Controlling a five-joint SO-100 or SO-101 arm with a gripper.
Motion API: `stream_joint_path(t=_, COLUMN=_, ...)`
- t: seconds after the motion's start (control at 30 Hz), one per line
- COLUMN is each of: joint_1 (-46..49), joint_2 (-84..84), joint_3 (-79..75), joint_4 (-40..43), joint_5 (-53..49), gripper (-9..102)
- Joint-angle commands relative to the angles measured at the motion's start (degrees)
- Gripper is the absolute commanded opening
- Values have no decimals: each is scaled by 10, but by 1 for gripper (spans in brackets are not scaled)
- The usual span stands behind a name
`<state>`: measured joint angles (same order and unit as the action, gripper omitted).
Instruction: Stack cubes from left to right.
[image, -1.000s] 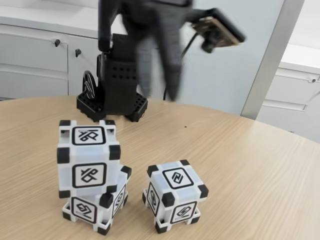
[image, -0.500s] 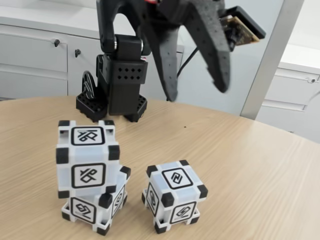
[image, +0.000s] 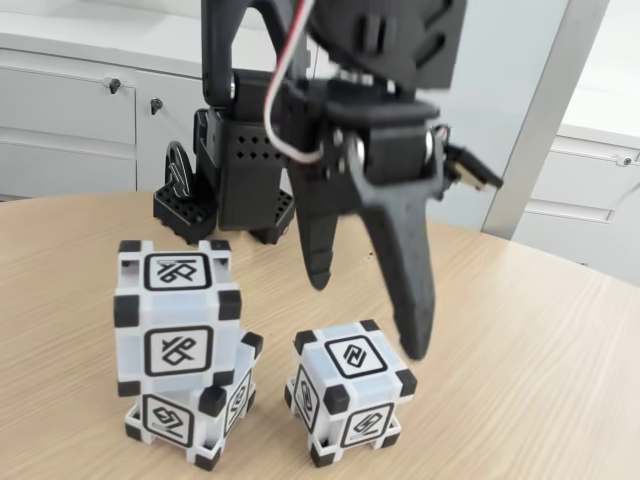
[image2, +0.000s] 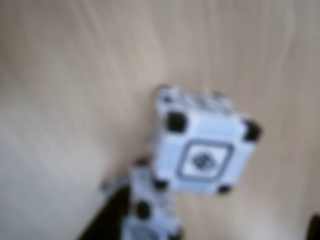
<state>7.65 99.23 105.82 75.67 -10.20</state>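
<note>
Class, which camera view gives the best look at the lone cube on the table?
The fixed view: the lone cube is sharp there, three faces and glyphs readable, below the open tool. The wrist view shows a cube blurred, from above.

In the fixed view, two cubes form a stack at the desk's (image: 520, 330) left front — the upper cube (image: 177, 315) sits skewed on the lower cube (image: 190, 415). The lone cube (image: 350, 390) stands just right of them. The hand (image: 368, 318) hangs spread above it — the arm's base (image: 230, 190) stands behind.
</note>
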Motion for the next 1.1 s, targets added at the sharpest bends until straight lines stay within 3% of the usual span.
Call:
stream_joint_path(t=0.0, joint_1=4, joint_2=-25, joint_3=-25, joint_4=-17, joint_5=0, gripper=37)
stream_joint_path(t=0.2, joint_1=4, joint_2=-95, joint_3=-26, joint_4=-62, joint_5=10, gripper=37)
stream_joint_path(t=1.07, joint_1=4, joint_2=-125, joint_3=-22, joint_4=-66, joint_5=39, gripper=23)
